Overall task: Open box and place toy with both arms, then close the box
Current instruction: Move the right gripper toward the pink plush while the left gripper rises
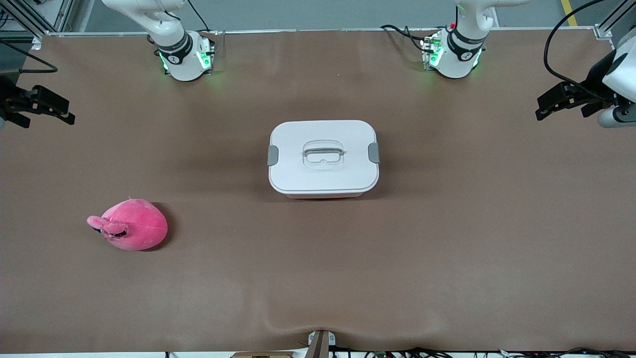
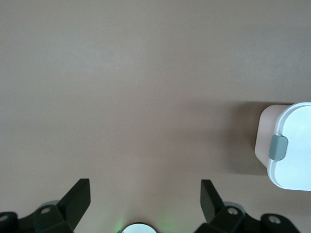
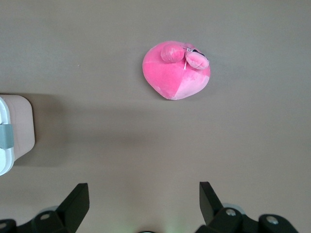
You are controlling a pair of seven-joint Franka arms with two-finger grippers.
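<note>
Stage: you are at the very start; judging by how things lie, none of the task's steps is done.

Box: the box sits shut at the centre of the front view, white lid seated, on the brown table. In the left wrist view it shows at the right edge; in the right wrist view only a corner shows at the left edge.

Clips: both grey side clips lie flat against the lid, one toward the right arm's end, the other toward the left arm's end. The central handle lies down in its recess.

Toy: the toy rests on the table in the lower left of the front view, nearer the front camera than the box and well apart from it, toward the right arm's end. In the right wrist view you see it in the upper middle.

Left gripper: the left gripper hangs at the right edge of the front view, over bare table well clear of the box; its fingers are spread wide and carry nothing, as its own wrist view shows.

Right gripper: the right gripper hangs at the left edge of the front view, over bare table; its fingers are likewise released and empty.

Left to do: everything. You still have to free the clips, lift the lid, put the toy inside, and shut the box.
</note>
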